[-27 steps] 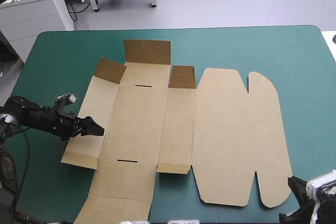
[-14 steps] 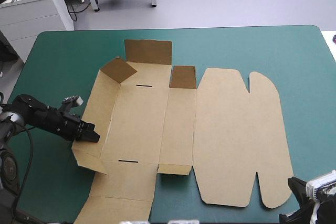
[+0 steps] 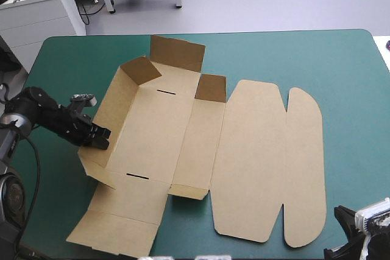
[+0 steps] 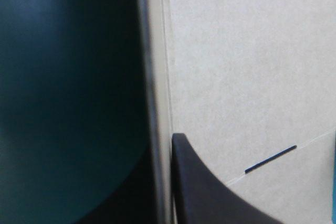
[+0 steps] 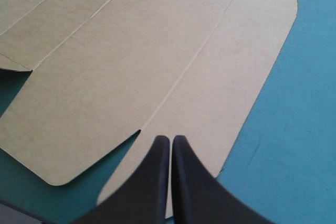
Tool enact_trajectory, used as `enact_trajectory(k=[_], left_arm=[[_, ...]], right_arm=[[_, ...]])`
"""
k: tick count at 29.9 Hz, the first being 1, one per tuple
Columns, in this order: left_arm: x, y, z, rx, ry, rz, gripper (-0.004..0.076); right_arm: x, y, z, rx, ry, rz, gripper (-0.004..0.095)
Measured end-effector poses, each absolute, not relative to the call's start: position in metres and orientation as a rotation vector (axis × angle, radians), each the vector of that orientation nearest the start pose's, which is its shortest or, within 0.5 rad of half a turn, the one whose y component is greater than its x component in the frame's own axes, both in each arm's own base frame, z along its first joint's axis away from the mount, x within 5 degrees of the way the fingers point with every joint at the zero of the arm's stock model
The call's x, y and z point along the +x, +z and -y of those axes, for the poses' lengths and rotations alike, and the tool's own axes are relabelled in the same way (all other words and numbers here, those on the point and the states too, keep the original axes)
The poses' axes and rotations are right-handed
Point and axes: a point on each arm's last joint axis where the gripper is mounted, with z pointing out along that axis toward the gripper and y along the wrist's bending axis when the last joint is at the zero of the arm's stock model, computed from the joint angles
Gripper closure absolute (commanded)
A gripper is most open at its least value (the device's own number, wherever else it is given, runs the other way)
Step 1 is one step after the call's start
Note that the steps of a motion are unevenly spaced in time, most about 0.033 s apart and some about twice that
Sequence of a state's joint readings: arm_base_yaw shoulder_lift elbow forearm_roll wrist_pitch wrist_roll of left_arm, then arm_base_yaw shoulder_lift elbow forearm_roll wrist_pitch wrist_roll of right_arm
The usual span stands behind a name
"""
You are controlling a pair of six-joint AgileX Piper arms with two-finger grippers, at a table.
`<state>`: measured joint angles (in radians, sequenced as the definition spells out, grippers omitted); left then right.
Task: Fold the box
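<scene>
On the teal-green cover (image 3: pixel 292 59), toward the table's left half, we find the box (image 3: pixel 183 138) lying as a mostly flat brown sheet. We judge the fold barely begun. The long left wall (image 3: pixel 116 111) stands tilted up, and the far end flap (image 3: pixel 178 53) and a small corner tab (image 3: pixel 210 88) beside it lean upward. The lid (image 3: pixel 268 162) lies flat to the right, and the near end flap (image 3: pixel 122 211) lies flat toward us. The other walls are not yet raised or tucked.

The left gripper (image 3: pixel 100 139) is clamped on the top edge of that left wall. From its wrist we see one black finger (image 4: pixel 210 192) inside the wall; the other is probably the dark blur outside it. The right gripper (image 5: pixel 170 141) hangs over the lid's near edge, fingers pressed together on nothing.

No tray is formed yet, and the box's floor (image 3: pixel 155 132) holds nothing.
</scene>
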<state>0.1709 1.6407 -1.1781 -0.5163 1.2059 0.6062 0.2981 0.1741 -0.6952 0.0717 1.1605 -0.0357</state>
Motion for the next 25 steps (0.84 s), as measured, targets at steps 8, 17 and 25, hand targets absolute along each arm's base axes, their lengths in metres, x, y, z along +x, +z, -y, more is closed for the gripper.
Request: enact_trajectory(k=[8,17,25], left_arm=[[0.336,0.316,0.046,0.772,-0.19,-2.736,0.0734],[0.359,0.33,0.135,1.278,0.264,-2.468,0.0734],[0.369,0.304,0.197,1.613,0.663,-2.134,0.0734]], right_arm=[[-0.003,0.323,-0.005,-0.365,0.241,-2.111,0.0909],[-0.004,0.322,-0.006,-0.367,0.249,-2.118,0.0909],[-0.004,0.321,-0.006,-0.37,0.251,-2.13,0.0909]])
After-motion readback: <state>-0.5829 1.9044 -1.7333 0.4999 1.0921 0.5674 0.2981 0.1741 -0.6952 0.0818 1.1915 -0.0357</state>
